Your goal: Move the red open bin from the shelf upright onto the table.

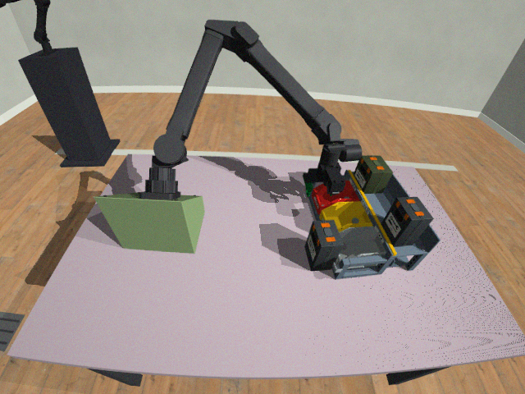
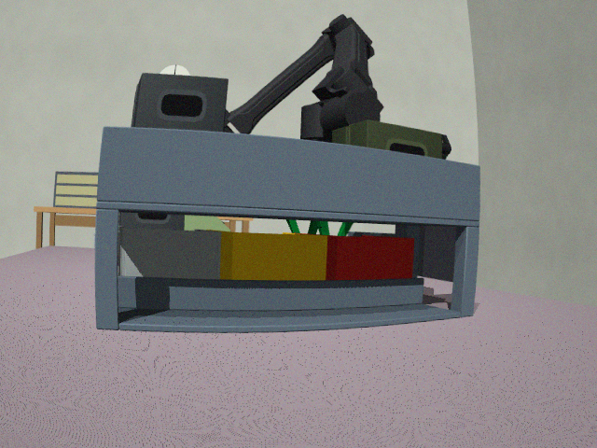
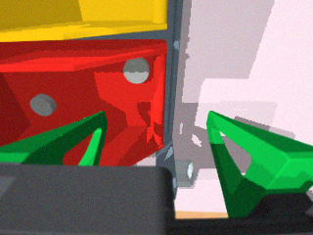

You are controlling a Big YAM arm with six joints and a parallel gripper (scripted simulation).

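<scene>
The red open bin (image 1: pixel 335 197) sits on the grey-blue shelf (image 1: pixel 368 224), at the far end of a row with a yellow bin (image 1: pixel 345 215) and a grey bin (image 1: pixel 362 241). In the wrist view the red bin (image 3: pixel 88 103) holds two grey round parts (image 3: pixel 136 70). My gripper (image 3: pixel 156 117) is open with green fingers. One finger is inside the red bin and the other is outside its side wall, over the table. From the exterior view the red bin (image 2: pixel 370 257) shows under the shelf top, with the green fingers (image 2: pixel 318 227) just above it.
Two dark closed boxes with orange latches (image 1: pixel 407 220) and an olive one (image 1: pixel 372 172) stand on and around the shelf. A green block (image 1: pixel 152 220) holds the arm's base at the left. A dark pedestal (image 1: pixel 63 106) stands on the floor beyond the table.
</scene>
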